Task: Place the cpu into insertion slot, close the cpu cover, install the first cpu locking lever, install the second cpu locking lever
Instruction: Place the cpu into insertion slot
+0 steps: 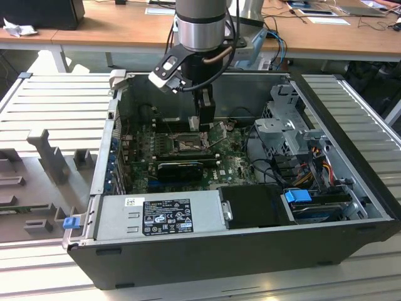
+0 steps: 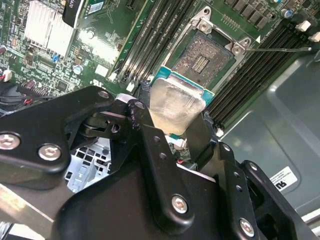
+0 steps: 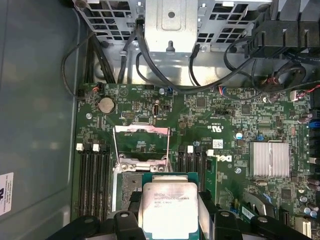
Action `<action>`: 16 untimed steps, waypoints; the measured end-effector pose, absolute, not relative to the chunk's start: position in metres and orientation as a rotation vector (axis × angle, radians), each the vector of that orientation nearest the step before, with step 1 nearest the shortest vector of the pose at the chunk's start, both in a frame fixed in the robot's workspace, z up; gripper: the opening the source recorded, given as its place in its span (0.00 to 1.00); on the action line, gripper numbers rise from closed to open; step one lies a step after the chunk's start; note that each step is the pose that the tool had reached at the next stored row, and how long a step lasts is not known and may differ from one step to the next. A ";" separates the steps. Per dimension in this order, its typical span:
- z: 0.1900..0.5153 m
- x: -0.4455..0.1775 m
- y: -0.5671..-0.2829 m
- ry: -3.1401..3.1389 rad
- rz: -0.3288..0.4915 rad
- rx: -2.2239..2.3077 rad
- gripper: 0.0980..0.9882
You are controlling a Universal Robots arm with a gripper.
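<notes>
I am gripping the cpu [image 2: 177,107] between my fingers [image 1: 202,122], which are closed on two opposite edges of it, with its metal top facing both wrist cameras. In the exterior view I am reaching straight down into the open computer case [image 1: 219,254], which is lying on its side on the ribbed counter [image 1: 62,106].

The second wrist view is giving the state of the insertion slot [image 2: 205,57]. It is lying just beyond my fingertips with its contact field bare, so the cpu is not yet seated. In the first wrist view the cpu [image 3: 167,205] is overlapping most of that slot, and the cpu cover [image 3: 141,132] is standing open just past it.

Memory slots [image 3: 92,175] are running close along both sides of my fingers, leaving little room sideways, and the case wall is rising just outside one bank. A heatsink [image 3: 270,159] is sitting well apart on the other side.

The case is also holding the motherboard [image 1: 235,166], a power supply [image 1: 166,216] and a drive cage [image 1: 285,125].
</notes>
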State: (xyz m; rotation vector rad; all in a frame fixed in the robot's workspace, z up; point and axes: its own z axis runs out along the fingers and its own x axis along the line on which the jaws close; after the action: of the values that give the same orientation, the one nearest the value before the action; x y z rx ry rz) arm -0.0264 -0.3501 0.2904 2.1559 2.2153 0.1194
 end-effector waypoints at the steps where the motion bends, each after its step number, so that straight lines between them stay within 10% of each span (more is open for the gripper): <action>1: 0.290 -0.026 -0.350 2.215 0.119 2.156 0.48; 16: 0.280 -0.026 -0.350 2.200 0.119 2.171 0.48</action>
State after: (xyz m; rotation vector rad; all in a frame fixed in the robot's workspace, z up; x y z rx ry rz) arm -0.0264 -0.3501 0.2799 2.1710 2.2000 0.1192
